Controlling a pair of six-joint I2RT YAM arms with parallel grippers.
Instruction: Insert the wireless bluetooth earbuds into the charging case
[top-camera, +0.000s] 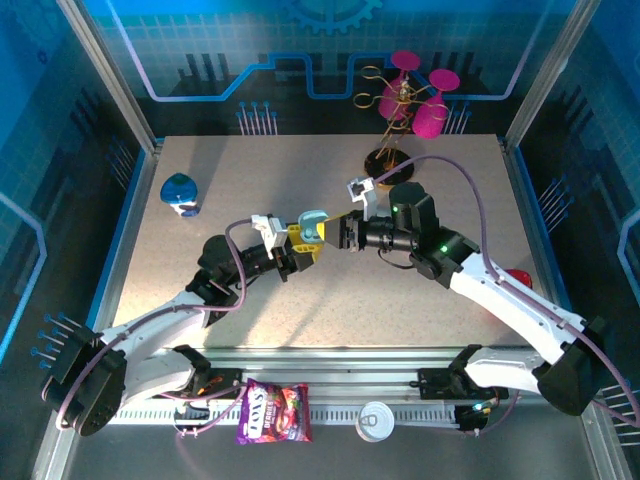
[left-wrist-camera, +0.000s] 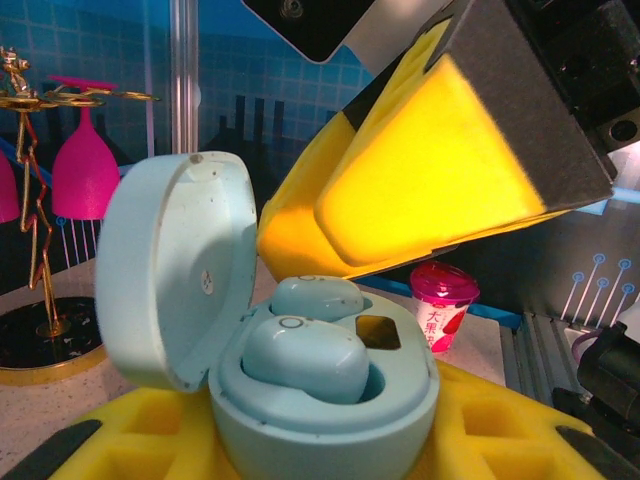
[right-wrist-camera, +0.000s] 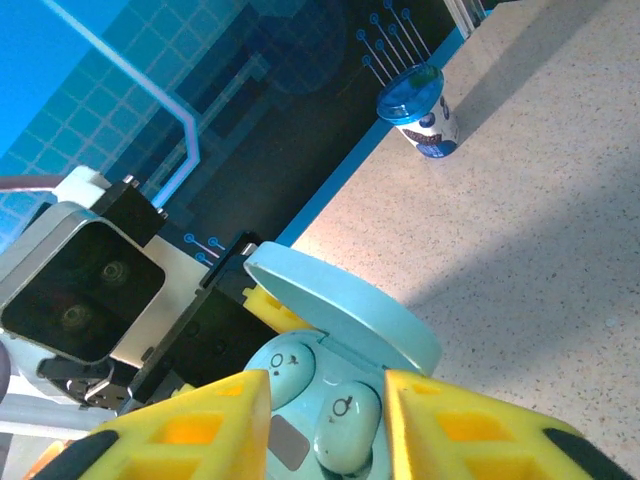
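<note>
A light blue charging case (top-camera: 313, 222) with its lid (left-wrist-camera: 170, 270) swung open is held above the table, and my left gripper (top-camera: 297, 248) is shut on its base (left-wrist-camera: 330, 425). Two light blue earbuds lie in its wells: the near one (left-wrist-camera: 300, 355) sits slightly proud, the far one (left-wrist-camera: 318, 297) sits lower. In the right wrist view the same earbuds (right-wrist-camera: 345, 420) (right-wrist-camera: 290, 365) show under the lid (right-wrist-camera: 350, 300). My right gripper (right-wrist-camera: 325, 425) hovers open just above the case, its yellow fingers (right-wrist-camera: 200, 430) on either side of the wells and holding nothing.
A blue-lidded cup (top-camera: 180, 195) stands at the table's far left. Pink glasses on a gold stand (top-camera: 405, 100) are at the back right. A pink cup (left-wrist-camera: 443, 305) stands beyond the case. A candy bag (top-camera: 273, 412) and a white lid (top-camera: 378, 420) lie on the front rail.
</note>
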